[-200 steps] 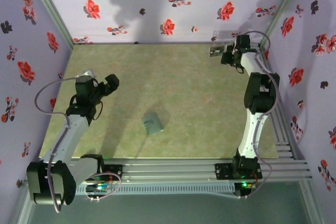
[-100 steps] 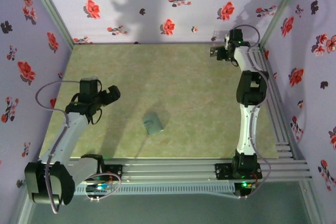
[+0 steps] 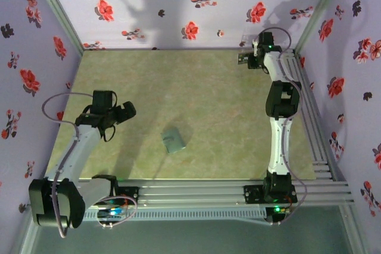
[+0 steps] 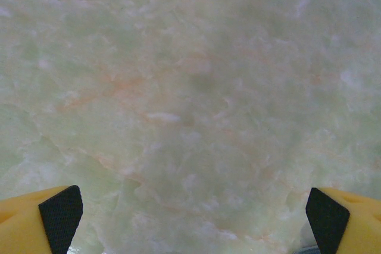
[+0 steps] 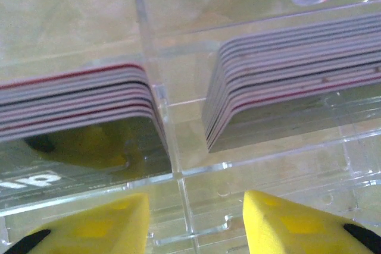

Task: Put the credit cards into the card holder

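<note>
The card holder [image 3: 174,140], a small grey-teal wallet, lies flat on the table near the front middle. The credit cards stand on edge in two stacks, a left stack [image 5: 77,96] and a right stack [image 5: 297,57], inside a clear acrylic rack [image 3: 244,59] at the back right corner. My right gripper [image 5: 195,221] hovers just in front of the stacks, straddling the rack's clear divider [image 5: 178,188]. Its jaws stand partly apart and hold nothing. Far left of the holder, my left gripper [image 3: 129,110] hangs wide open over bare table, its fingers [image 4: 59,218] empty.
Flowered walls enclose the table on three sides, close behind the acrylic rack. An aluminium rail frame [image 3: 309,147] runs along the right and front edges. The green marbled tabletop [image 3: 202,99] lies open between the arms.
The right arm shifted a little left, away from the right wall, and its jaws narrowed. The left gripper shifted slightly and stayed wide open.
</note>
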Action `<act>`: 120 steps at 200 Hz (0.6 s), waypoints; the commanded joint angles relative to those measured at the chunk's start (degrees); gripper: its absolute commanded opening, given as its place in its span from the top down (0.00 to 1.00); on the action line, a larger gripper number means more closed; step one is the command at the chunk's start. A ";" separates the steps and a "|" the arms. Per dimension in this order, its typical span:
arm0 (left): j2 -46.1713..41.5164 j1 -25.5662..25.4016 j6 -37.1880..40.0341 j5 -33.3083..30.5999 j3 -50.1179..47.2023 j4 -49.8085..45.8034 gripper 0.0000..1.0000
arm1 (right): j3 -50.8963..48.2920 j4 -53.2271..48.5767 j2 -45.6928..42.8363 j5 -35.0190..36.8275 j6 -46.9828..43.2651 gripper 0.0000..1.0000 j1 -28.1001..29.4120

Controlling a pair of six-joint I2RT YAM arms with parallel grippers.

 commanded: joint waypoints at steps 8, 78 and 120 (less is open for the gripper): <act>0.69 -0.48 0.38 -1.30 2.25 -2.12 0.00 | 2.02 -4.29 1.58 2.46 -1.85 0.60 1.15; -1.45 -0.49 1.24 -3.59 3.00 -3.36 0.00 | -1.29 -5.87 -4.01 3.93 -2.37 0.66 5.78; -3.48 -0.49 0.27 -3.50 1.85 -2.76 0.01 | -10.90 -4.43 -12.33 5.58 5.20 0.68 11.44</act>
